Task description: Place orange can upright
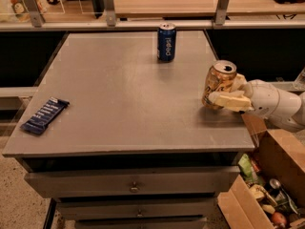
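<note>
White Pepsi lettering on blue can (167, 42), orange can (218, 76) print unreadable, gripper (224, 90) clasping it at table (119, 109) right edge
</note>
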Available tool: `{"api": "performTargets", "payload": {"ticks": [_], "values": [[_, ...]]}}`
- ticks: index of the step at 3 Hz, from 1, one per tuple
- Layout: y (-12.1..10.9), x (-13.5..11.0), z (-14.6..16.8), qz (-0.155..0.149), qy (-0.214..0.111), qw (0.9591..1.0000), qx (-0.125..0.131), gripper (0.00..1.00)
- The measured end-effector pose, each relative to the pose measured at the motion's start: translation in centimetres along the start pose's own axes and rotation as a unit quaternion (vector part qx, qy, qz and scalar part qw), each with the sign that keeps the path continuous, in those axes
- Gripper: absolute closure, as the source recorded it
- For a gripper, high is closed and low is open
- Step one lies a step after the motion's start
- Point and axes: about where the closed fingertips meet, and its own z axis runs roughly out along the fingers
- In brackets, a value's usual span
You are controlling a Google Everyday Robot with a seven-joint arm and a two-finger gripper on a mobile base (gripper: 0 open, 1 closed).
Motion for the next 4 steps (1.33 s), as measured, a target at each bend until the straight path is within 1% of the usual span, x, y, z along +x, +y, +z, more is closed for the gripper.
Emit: {"api": "performTargets", "payload": {"ticks": [1,2,3,4], "values": [[0.0,0.1,0.0,0.001,0.000,1.0000,0.000,0.00],[-0.1,0.0,0.0,0.000,0.000,1.0000,0.000,0.00],[-0.5,-0.3,-0.1,-0.004,0.011,0.9999,-0.007,0.00],[-2.4,-1.8,-0.4,-0.002,0.026,0.9994,-0.025,0.00]]}}
